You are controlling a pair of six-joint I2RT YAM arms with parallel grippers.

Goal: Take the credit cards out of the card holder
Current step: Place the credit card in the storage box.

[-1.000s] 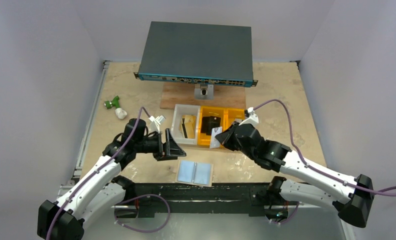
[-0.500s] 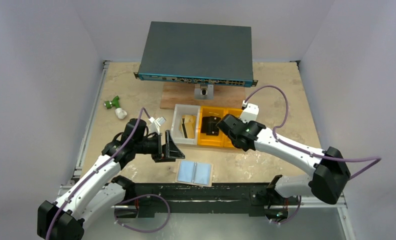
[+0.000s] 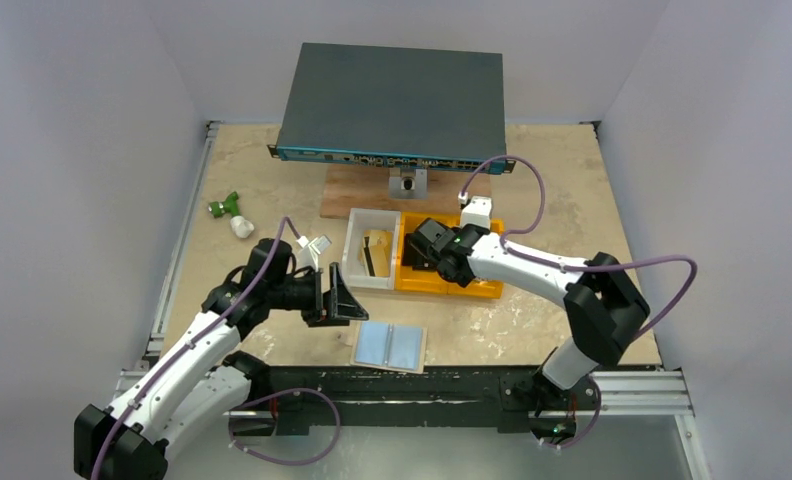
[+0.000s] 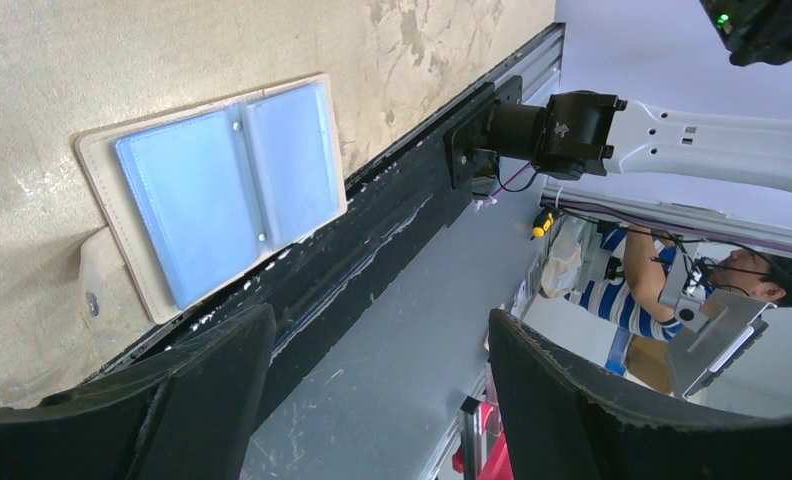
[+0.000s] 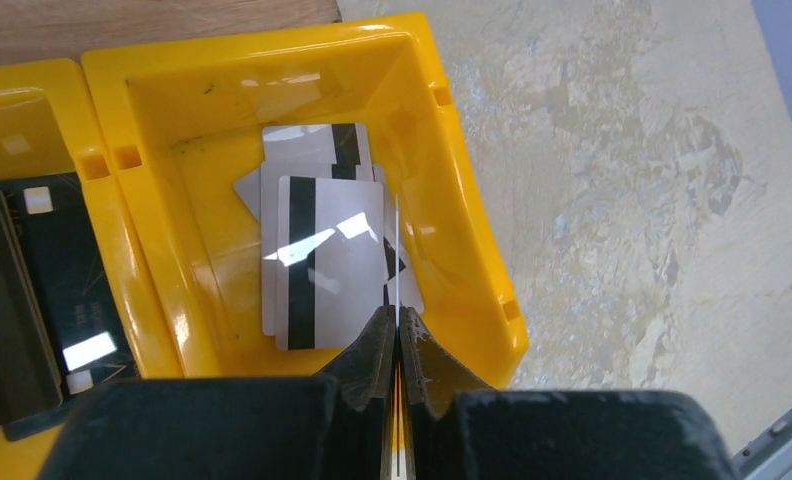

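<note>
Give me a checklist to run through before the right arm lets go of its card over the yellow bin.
1. Right gripper is shut on the held card, which is seen edge-on: ok.
2. Held card is above the inside of the yellow bin, not over its rim: ok, though close to one wall.
3. Loose cards lie flat in the bin and leave room: ok.
4. Left gripper is open and apart from the card holder: ok.
5. Card holder lies open and flat on the table: ok.
6. Holder's pockets are empty: cannot tell.
</note>
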